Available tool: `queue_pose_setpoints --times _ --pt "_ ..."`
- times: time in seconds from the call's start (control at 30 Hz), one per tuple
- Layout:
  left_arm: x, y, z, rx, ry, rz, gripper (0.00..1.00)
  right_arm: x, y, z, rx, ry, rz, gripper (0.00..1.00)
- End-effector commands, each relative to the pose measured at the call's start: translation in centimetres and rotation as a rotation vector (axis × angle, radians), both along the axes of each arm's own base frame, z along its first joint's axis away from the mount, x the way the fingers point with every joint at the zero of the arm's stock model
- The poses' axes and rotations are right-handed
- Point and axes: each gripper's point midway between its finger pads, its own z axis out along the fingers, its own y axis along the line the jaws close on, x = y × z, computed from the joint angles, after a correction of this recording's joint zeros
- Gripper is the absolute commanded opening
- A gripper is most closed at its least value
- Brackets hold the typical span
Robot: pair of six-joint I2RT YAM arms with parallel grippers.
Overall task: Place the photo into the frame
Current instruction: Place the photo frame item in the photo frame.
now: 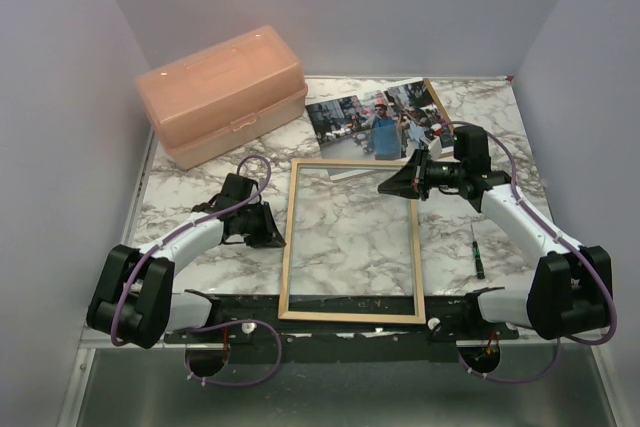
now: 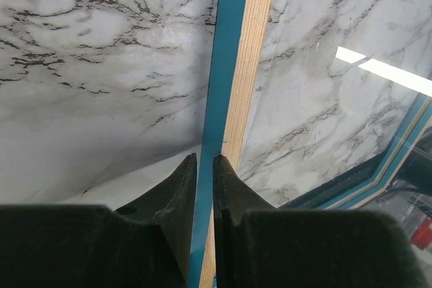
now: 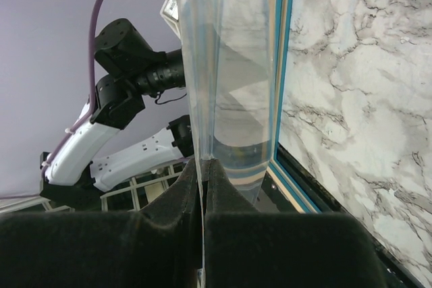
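Note:
The frame [image 1: 350, 317] lies flat at mid-table with its light wood face up. In the left wrist view its blue and wood left rail [image 2: 236, 65] runs between the fingers of my left gripper [image 2: 204, 158], which is not yet shut on that rail at the frame's left side [image 1: 283, 237]. My right gripper [image 3: 204, 161] is shut on the edge of a clear pane [image 3: 229, 65], held tilted above the frame's far right corner [image 1: 388, 185]. The photo [image 1: 375, 122] lies face up at the back right, behind the frame and apart from both grippers.
A peach plastic box [image 1: 222, 95] stands at the back left. A brown backing board [image 1: 434, 99] shows under the photo's right edge. A small dark screwdriver [image 1: 477, 252] lies right of the frame, beside the right arm. Walls close in on three sides.

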Motion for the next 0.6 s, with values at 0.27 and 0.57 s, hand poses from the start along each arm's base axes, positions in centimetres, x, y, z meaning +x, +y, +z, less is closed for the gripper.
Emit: queue_pose_setpoints --times 0.27,0.57 --pt "-0.5 1.1 -1.5 0.081 0.029 -0.005 0.16 -1.2 -0.2 -2.4 -0.013 0.04 0.031 0.01" --pt "-0.6 1.2 -1.7 0.088 0.034 -0.005 0.16 -2.2 -0.4 -4.4 -0.046 0.077 0.075 0.01"
